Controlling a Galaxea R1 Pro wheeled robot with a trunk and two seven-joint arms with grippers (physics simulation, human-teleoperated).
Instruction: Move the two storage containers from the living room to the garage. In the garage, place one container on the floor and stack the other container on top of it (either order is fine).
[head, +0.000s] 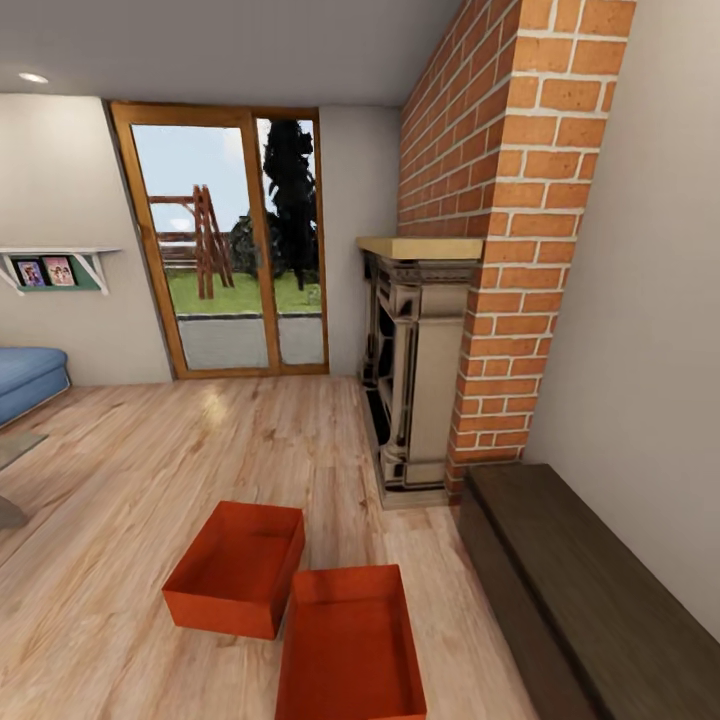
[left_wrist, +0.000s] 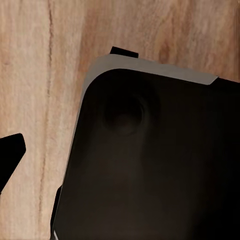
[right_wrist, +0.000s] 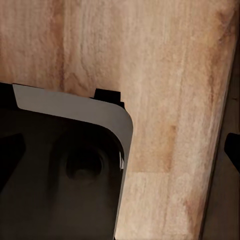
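Note:
Two red-orange storage containers lie on the living room's light wood-plank floor, both lidless and empty. One container (head: 237, 566) sits to the left and a little farther off. The other container (head: 350, 645) is nearer, its corner close against the first. My left gripper (left_wrist: 120, 160) points down at the planks, and one dark fingertip (left_wrist: 11, 156) shows at the picture's edge. In the right wrist view my right gripper (right_wrist: 120, 155) is open, with its fingertips (right_wrist: 233, 150) far apart at both edges. Neither gripper holds anything. The garage is out of view.
A brick fireplace (head: 500, 250) with a beige surround (head: 420, 370) stands to the right, and a dark low bench (head: 580, 590) runs along the right wall. A glass door (head: 235, 250) is straight ahead and a blue sofa (head: 28, 378) sits far left. My dark base (left_wrist: 155, 165) is below both wrists.

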